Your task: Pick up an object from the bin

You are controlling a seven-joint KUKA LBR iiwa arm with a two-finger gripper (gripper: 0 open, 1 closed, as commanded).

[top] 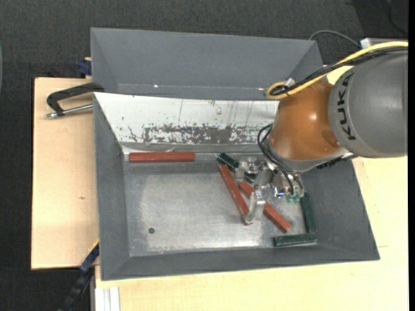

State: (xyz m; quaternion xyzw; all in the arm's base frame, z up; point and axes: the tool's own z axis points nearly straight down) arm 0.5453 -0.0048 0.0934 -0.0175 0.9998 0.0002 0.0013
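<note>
While the grey bin (194, 60) is taking up most of the shot, the arm (373, 109) with its orange wrist cover is hanging over the bin's right half. The end effector (251, 212) is sitting low in a small heap of sticks. I honestly can't tell whether it's released or clenched, since the clutter around it is hiding that.

Going down in size: a lone red bar (162, 156) is lying well off to the left of the end effector, along the back wall. A long red stick (231, 186) is lying slantwise right beside it on the left. That's the nearest thing, so I'm treating it as the likely pick. One dark green stick (306, 214) is lying off to its right. Another green stick (295, 240) is resting below and to the right, near the front wall. A shorter red stick (277, 220) is sitting just right of it, and a green bit (227, 159) is poking out behind and to the left. A tiny dark speck (151, 230) is sitting far to the left on the bin floor.

My read is that we're looking at the grasp step, with nothing being lifted yet. The next move is calling for a firm close on one stick and a straight pull upward. The neighbours are crowding close, so one could get dragged along.
</note>
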